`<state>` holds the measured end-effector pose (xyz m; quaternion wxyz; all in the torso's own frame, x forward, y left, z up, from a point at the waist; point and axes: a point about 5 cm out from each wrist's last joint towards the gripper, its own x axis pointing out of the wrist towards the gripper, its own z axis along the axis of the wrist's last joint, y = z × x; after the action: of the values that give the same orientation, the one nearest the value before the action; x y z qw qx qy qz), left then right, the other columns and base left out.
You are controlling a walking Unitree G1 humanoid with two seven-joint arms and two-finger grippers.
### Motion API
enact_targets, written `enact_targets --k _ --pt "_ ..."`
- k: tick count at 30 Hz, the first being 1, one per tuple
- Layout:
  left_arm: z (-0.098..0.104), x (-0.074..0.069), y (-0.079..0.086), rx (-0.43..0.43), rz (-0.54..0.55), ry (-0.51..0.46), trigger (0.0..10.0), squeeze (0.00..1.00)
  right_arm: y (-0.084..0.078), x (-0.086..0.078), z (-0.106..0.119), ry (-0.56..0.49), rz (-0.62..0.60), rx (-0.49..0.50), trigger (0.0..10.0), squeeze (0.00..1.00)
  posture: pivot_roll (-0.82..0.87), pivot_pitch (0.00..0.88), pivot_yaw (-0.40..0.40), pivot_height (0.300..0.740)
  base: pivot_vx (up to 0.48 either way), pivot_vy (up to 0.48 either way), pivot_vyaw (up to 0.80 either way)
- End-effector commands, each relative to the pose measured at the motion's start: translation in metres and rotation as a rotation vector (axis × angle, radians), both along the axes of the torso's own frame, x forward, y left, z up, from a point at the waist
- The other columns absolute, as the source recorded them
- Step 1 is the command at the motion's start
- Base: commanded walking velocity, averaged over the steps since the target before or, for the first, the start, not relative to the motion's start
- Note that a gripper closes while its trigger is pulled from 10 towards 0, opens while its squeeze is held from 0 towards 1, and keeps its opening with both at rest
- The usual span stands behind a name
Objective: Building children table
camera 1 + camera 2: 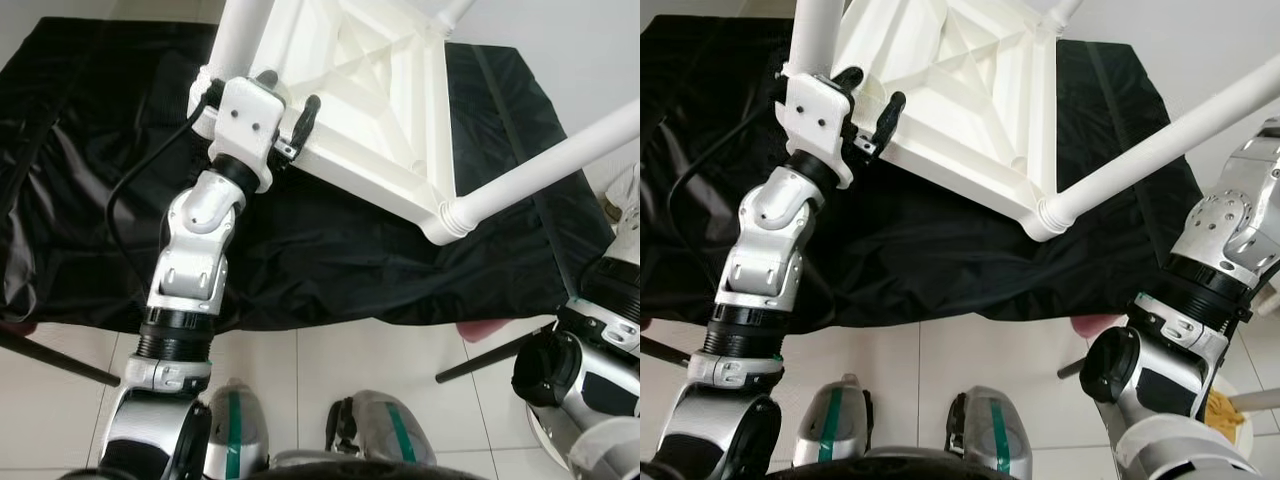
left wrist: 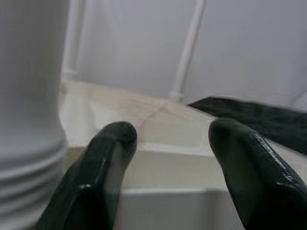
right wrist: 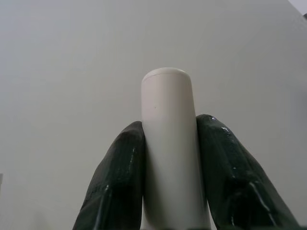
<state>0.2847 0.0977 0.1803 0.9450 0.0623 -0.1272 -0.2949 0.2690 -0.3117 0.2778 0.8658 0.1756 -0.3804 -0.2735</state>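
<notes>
Children's table (image 1: 370,110): white moulded plastic, lying upside down on a black cloth (image 1: 90,200), its ribbed underside facing up. Legs are smooth round tubes with ringed collars at the corner sockets. Relative to the table: one leg (image 1: 240,35) stands in the corner nearest the left gripper (image 1: 290,105); a second leg (image 1: 545,165) is seated in the near corner and angles out toward the robot's right; two further legs show at the far corners in the left wrist view.

Left gripper: fingers (image 2: 103,172) spread, straddling the table's edge rim beside the first leg, gripping nothing.

Right gripper (image 3: 168,163): fingers pinch the second leg near its rounded free end.

Judgement: assembly appears near complete; final seating of this leg and righting the table remain.
</notes>
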Motion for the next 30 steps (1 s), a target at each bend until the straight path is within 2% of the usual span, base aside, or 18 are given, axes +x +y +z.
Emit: enact_targets --k 1,2,3,5,11,17,20,23,26,29,30 --pt "-0.005 -0.005 -0.006 0.000 -0.080 0.046 10.0 0.00 -0.008 0.013 -0.089 0.360 -0.002 0.262 10.0 0.00 0.08 0.008 0.039 0.740 0.000 0.000 0.00" --pt "-0.004 -0.015 -0.012 -0.005 -0.181 0.056 10.0 0.00 -0.006 0.015 -0.089 0.365 0.011 0.252 10.0 0.00 0.09 0.010 0.035 0.740 0.000 0.000 0.00" --pt "-0.004 -0.015 -0.012 -0.005 -0.181 0.056 10.0 0.00 -0.006 0.015 -0.089 0.365 0.011 0.252 10.0 0.00 0.09 0.010 0.035 0.740 0.000 0.000 0.00" --pt "-0.007 -0.031 -0.018 -0.020 -0.323 0.103 10.0 0.00 -0.004 0.018 -0.089 0.381 0.028 0.234 10.0 0.00 0.08 0.009 0.031 0.740 0.000 0.000 0.00" --pt "-0.010 -0.035 -0.018 -0.014 -0.354 0.131 10.0 0.00 -0.003 0.019 -0.090 0.389 0.035 0.229 10.0 0.00 0.09 0.010 0.025 0.740 0.000 0.000 0.00" --pt "-0.018 -0.045 -0.001 -0.062 -0.415 0.250 10.0 0.00 0.002 0.025 -0.103 0.469 0.077 0.231 10.0 0.00 0.09 0.014 0.011 0.740 0.000 0.000 0.00" --pt "-0.018 -0.047 0.002 -0.078 -0.423 0.267 10.0 0.00 0.001 0.025 -0.108 0.492 0.077 0.232 10.0 0.00 0.09 0.017 0.007 0.740 0.000 0.000 0.00" --pt "-0.019 -0.051 0.009 -0.108 -0.439 0.304 10.0 0.00 0.001 0.026 -0.121 0.556 0.081 0.247 10.0 0.00 0.09 0.021 0.001 0.740 0.000 0.000 0.00" --pt "-0.021 -0.056 0.011 -0.110 -0.456 0.334 10.0 0.00 0.000 0.027 -0.137 0.630 0.101 0.273 10.0 0.00 0.09 0.026 -0.003 0.740 0.000 0.000 0.00" --pt "-0.022 -0.058 0.012 -0.105 -0.460 0.341 10.0 0.00 0.001 0.028 -0.144 0.663 0.114 0.279 10.0 0.00 0.09 0.027 -0.005 0.740 0.000 0.000 0.00" --pt "-0.024 -0.059 0.013 -0.099 -0.454 0.347 10.0 0.00 0.003 0.029 -0.151 0.709 0.142 0.278 10.0 0.00 0.10 0.029 -0.007 0.740 0.000 0.000 0.00"
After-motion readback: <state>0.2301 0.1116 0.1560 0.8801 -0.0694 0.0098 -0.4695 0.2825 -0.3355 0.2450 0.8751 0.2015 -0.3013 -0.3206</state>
